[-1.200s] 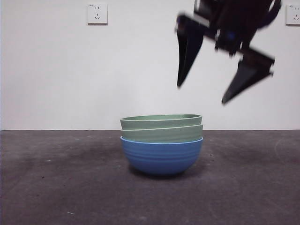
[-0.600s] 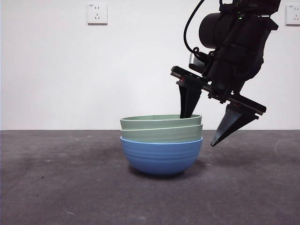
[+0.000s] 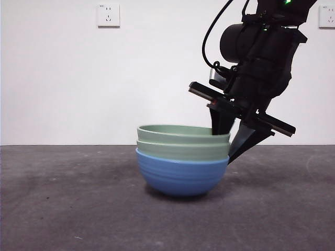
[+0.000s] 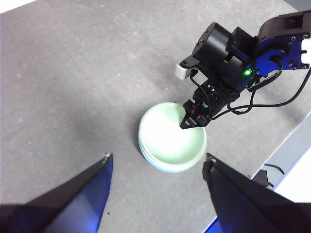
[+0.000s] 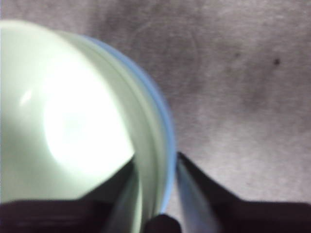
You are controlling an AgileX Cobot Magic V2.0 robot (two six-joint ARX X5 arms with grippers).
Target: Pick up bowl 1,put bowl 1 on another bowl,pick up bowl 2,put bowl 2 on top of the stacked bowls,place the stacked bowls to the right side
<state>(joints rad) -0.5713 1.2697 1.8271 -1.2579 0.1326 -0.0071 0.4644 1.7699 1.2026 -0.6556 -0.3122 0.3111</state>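
Note:
Three ribbed bowls stand stacked at the table's middle: the blue bowl [image 3: 180,178] underneath, two pale green bowls [image 3: 183,150] nested in it. My right gripper [image 3: 227,144] is shut on the stack's right rim, one jaw inside the top green bowl [image 5: 73,121], the other outside the blue rim [image 5: 167,131]. The stack leans slightly. From high above, the left wrist view shows the stack [image 4: 170,138] and the right gripper [image 4: 194,116] on its rim. My left gripper [image 4: 158,156] hangs open and holds nothing.
The dark grey tabletop [image 3: 63,209] stretches to both sides of the stack. Two wall sockets [image 3: 108,14] [image 3: 327,15] sit on the white wall behind. The table's edge [image 4: 291,141] runs close past the right arm's base.
The right gripper came down from above the stack and its jaws closed across the right rim. The stack has shifted a little to the right and tilted.

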